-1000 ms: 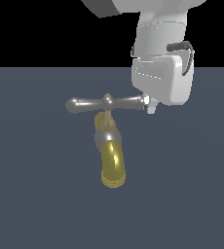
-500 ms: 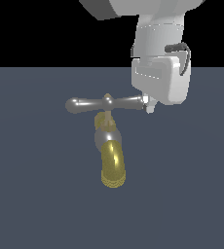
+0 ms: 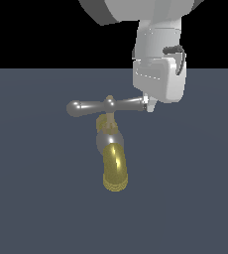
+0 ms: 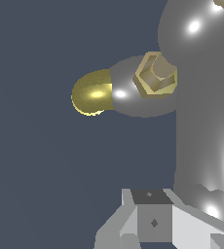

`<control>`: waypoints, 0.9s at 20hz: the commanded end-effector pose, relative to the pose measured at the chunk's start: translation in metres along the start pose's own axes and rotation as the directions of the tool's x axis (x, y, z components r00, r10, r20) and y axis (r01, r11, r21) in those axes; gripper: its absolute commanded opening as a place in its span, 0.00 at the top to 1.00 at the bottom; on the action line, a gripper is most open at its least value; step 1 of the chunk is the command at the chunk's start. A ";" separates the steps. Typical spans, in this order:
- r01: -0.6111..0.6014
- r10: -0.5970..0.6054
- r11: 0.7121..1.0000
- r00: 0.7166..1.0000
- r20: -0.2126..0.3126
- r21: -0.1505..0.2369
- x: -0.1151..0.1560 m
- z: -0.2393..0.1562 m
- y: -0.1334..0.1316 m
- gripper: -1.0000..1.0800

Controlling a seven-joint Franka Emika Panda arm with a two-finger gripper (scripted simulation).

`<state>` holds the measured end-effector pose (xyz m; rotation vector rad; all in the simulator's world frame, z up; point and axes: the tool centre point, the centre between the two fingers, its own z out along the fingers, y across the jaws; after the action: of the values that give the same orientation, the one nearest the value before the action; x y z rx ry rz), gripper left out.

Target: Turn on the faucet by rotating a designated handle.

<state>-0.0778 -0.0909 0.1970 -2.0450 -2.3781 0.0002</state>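
Nothing much has shifted in the last second: the gripper (image 3: 148, 105) stays at the handle (image 3: 106, 105), whose knobbed end meets the jaws. I cannot tell whether they are spread or pinching; the faucet (image 3: 112, 154) looks unturned.

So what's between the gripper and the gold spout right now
In the exterior view, the handle's silver crossbar and brass hub lie between them: the gripper is at the crossbar's right-hand end, and the spout curves down below the hub.

A flat, dark slate-grey counter (image 3: 31, 208) fills the lower scene under a black backdrop. The faucet (image 3: 111, 149), brass spout curving forward, is the only object on it.
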 end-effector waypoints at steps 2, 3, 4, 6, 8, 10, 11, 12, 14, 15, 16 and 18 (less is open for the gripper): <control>0.003 -0.003 1.000 1.000 0.004 -0.004 -0.001 0.000 0.012 1.00; 0.003 -0.003 1.000 1.000 0.004 -0.004 -0.001 0.000 0.015 1.00; 0.003 -0.003 1.000 1.000 0.004 -0.004 -0.002 0.000 0.017 1.00; 0.003 -0.003 1.000 1.000 0.004 -0.004 -0.002 0.000 0.022 1.00; 0.003 -0.003 1.000 1.000 0.004 -0.004 -0.003 0.000 0.028 1.00; 0.003 -0.003 1.000 1.000 0.004 -0.004 -0.004 0.000 0.033 1.00; 0.003 -0.003 1.000 1.000 0.004 -0.004 -0.004 0.000 0.036 1.00; 0.003 -0.003 1.000 1.000 0.004 -0.004 -0.005 0.000 0.038 1.00; 0.003 -0.003 1.000 1.000 0.004 -0.004 -0.005 0.000 0.044 1.00; 0.003 -0.003 1.000 1.000 0.004 -0.004 -0.006 0.000 0.047 1.00; 0.003 -0.003 1.000 1.000 0.004 -0.004 -0.006 0.000 0.049 1.00; 0.003 -0.003 1.000 1.000 0.004 -0.004 -0.006 0.000 0.052 1.00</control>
<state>-0.0325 -0.0970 0.1946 -2.0578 -2.3657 0.0100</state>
